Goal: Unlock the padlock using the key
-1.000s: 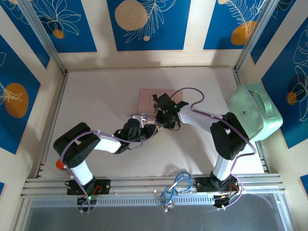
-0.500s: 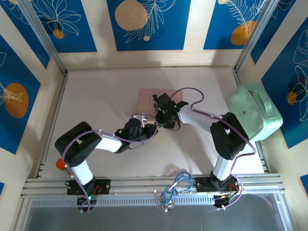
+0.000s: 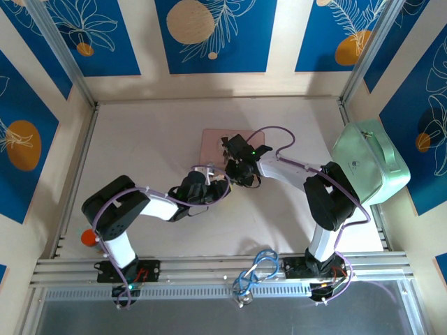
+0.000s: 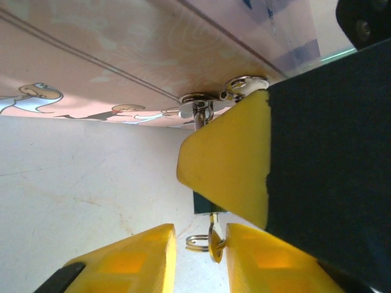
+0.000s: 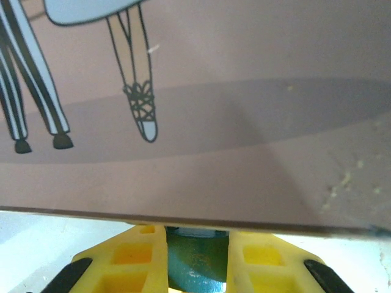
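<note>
The teal padlock point(image 5: 195, 268) hangs under the front edge of the pink illustrated box point(image 5: 214, 152), and my right gripper point(image 5: 197, 235) is shut on its body. In the left wrist view a corner of the padlock point(image 4: 204, 206) shows below a right-gripper finger point(image 4: 232, 165). The small brass key point(image 4: 214, 245) sticks out of the padlock's underside, with its wire ring point(image 4: 197, 241) hanging beside it. My left gripper point(image 4: 200, 235) stands open around the key; the key's head leans on one finger and the other is apart. From above, both grippers point(image 3: 222, 183) point(image 3: 237, 173) meet at the box's near edge.
The box's silvery hasp point(image 4: 197, 104) holds the padlock's shackle. A mint-green bag point(image 3: 370, 164) sits at the right wall. An orange object point(image 3: 89, 238) lies by the left arm's base, and blue cables point(image 3: 255, 272) hang at the front rail.
My left gripper's jaws have widened off the key. The left arm has shifted slightly; the right gripper stays clamped on the padlock.
</note>
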Available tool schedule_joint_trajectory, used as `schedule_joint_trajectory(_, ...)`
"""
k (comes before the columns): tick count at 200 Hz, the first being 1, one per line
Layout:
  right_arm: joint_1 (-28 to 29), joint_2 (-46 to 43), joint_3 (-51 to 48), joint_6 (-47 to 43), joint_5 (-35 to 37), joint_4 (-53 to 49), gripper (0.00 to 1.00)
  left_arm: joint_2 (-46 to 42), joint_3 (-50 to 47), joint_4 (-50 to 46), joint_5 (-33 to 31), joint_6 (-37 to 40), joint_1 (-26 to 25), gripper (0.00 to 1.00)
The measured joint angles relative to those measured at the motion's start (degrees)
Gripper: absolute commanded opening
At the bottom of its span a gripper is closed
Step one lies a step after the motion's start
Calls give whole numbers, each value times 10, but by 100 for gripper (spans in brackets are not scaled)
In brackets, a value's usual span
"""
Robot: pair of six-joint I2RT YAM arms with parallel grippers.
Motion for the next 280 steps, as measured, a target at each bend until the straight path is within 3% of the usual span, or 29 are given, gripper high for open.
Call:
schedule_joint_trajectory(63, 0, 0, 0, 2, -2, 2, 0, 0, 0, 3, 0, 0, 0, 24)
schedule_joint_trajectory(133, -3, -6, -12, 6, -16, 20, 0, 0, -14, 21, -7, 0, 0, 36)
schedule_joint_trajectory(224, -5, -6, -13, 7, -22, 26, 0, -1, -8, 24, -1, 0, 1, 24)
schedule_joint_trajectory(280, -7, -6, -13, 6, -21, 24, 0, 2, -6, 20, 2, 0, 2, 31)
